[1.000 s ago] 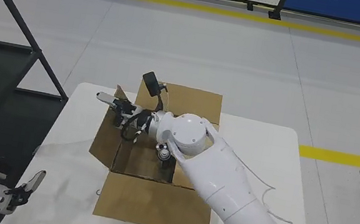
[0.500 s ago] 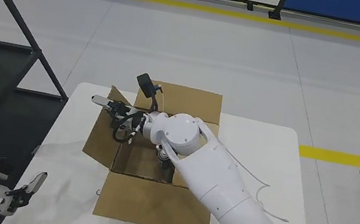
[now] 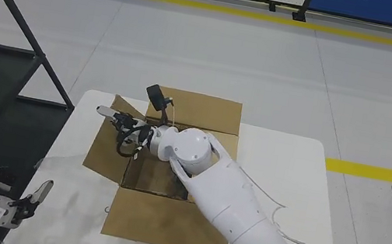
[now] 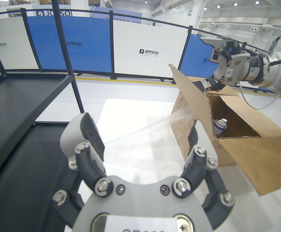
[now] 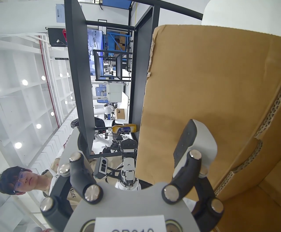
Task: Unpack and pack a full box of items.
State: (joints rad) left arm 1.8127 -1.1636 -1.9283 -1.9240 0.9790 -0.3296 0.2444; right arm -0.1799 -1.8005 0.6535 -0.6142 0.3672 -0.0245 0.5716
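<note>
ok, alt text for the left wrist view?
An open cardboard box stands on a white table with a spray can inside. The right gripper sits open at its raised side flap. In the foreground, the left gripper is open and empty.

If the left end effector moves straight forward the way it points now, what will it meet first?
Hard to say: a clear film strip stretches from the cardboard box toward the open left end effector, but depth is unclear, so whether it would meet anything, and what first, can't be told.
</note>
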